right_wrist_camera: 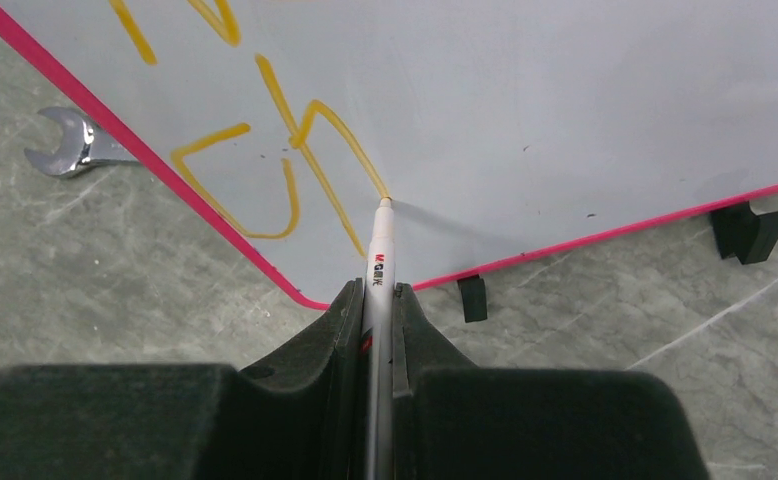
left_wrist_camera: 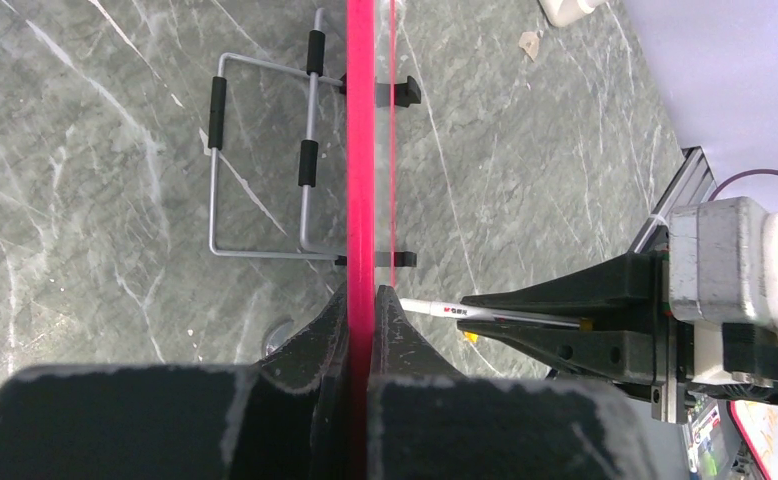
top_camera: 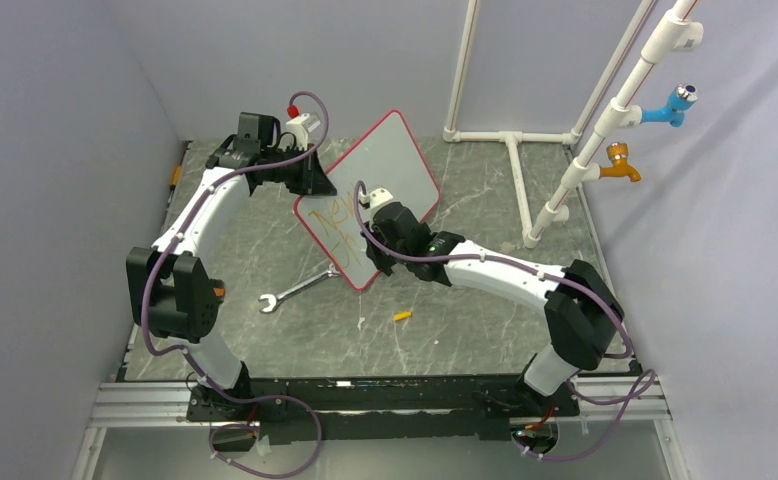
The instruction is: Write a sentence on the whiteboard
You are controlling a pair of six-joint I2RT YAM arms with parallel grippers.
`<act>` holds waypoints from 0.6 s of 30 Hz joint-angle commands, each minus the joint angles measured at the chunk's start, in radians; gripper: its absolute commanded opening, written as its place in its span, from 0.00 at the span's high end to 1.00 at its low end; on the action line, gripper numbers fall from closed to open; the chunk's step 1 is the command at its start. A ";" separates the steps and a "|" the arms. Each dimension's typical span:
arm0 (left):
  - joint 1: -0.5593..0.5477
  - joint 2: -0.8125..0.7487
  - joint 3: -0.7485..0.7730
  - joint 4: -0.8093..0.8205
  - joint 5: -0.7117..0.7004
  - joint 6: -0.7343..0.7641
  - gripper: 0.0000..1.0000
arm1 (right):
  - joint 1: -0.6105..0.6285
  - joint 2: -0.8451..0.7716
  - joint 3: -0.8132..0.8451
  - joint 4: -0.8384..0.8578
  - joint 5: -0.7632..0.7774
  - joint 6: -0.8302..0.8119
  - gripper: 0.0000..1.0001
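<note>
The whiteboard, white with a thin red frame, stands tilted at the table's middle back. My left gripper is shut on its red edge, at the board's left side. Orange handwriting of the sentence covers the lower left part; in the right wrist view its strokes show up close. My right gripper is shut on a white marker, whose tip touches the board at the end of a stroke. The marker also shows in the left wrist view.
A silver wrench lies just left of the board's bottom corner, and a small orange cap lies nearer the front. A white pipe frame with a blue tap and an orange tap stands at the back right. A wire stand is behind the board.
</note>
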 commanded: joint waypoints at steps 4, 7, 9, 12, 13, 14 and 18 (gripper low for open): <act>-0.022 -0.028 -0.015 -0.008 -0.005 0.045 1.00 | -0.002 -0.028 -0.018 0.039 0.004 0.024 1.00; -0.022 -0.027 -0.014 -0.010 -0.006 0.046 1.00 | -0.003 -0.040 -0.005 0.027 0.006 0.021 1.00; -0.022 -0.027 -0.014 -0.011 -0.008 0.046 1.00 | -0.003 -0.052 0.005 0.015 0.006 0.019 1.00; -0.022 -0.028 -0.015 -0.011 -0.008 0.048 1.00 | -0.001 -0.080 0.012 0.009 0.003 0.020 1.00; -0.022 -0.028 -0.015 -0.012 -0.008 0.048 1.00 | -0.002 -0.087 0.016 0.008 0.003 0.020 1.00; -0.022 -0.028 -0.014 -0.012 -0.008 0.047 1.00 | -0.003 -0.095 0.020 0.007 0.001 0.020 1.00; -0.022 -0.025 -0.014 -0.014 -0.010 0.049 1.00 | -0.004 -0.109 0.030 0.012 0.002 0.012 1.00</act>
